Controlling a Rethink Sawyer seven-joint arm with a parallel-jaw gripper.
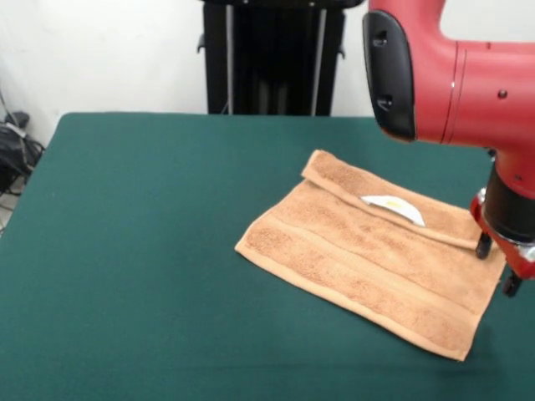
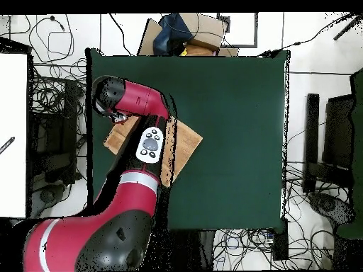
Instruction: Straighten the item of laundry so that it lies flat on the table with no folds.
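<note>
The light orange-brown towel [image 1: 376,255] lies on the dark green table [image 1: 125,251] towards the right in the front view. Its far edge is folded over towards the front in a narrow strip, and a small white label [image 1: 393,207] shows beside that fold. The rest lies flat. My gripper [image 1: 496,266] is at the towel's right end, low over the table, open, with one fingertip [image 1: 483,246] at the end of the folded strip. In the overhead view my red arm covers the middle of the towel [image 2: 186,142] and hides the gripper.
The black pedestal [image 1: 272,58] stands behind the table's far edge. Cables and dark gear [image 1: 17,150] lie off the table's left side. A cardboard box [image 2: 188,32] sits beyond the table's top edge in the overhead view. My gripper is close to the table's right edge.
</note>
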